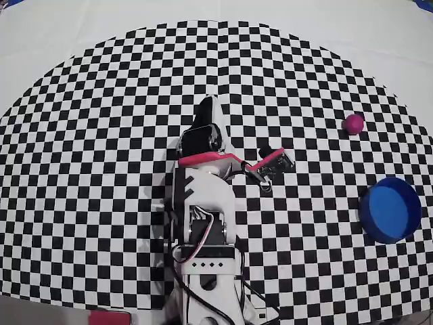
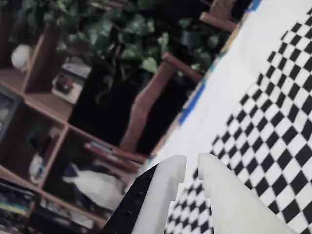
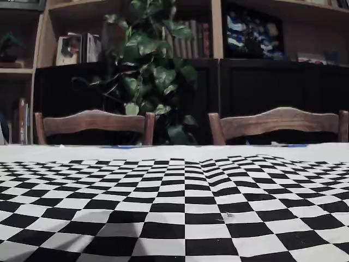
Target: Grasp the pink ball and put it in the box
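Note:
In the overhead view the pink ball (image 1: 353, 124) lies on the checkered cloth at the right. The box, a round blue container (image 1: 390, 209), stands nearer the front, a few squares from the ball, close to the right edge. My arm is folded in the middle of the cloth, and my gripper (image 1: 211, 105) points toward the far side, well left of the ball and the box. In the wrist view my gripper (image 2: 192, 163) has its white jaws almost together with nothing between them, raised and aimed past the table's edge. The ball and box are out of the wrist and fixed views.
The checkered cloth (image 1: 101, 135) covers the white table (image 1: 352, 27). Beyond the far edge stand two wooden chairs (image 3: 95, 121), a leafy plant (image 3: 152, 65) and bookshelves. Cables hang by the arm's base (image 1: 210, 284).

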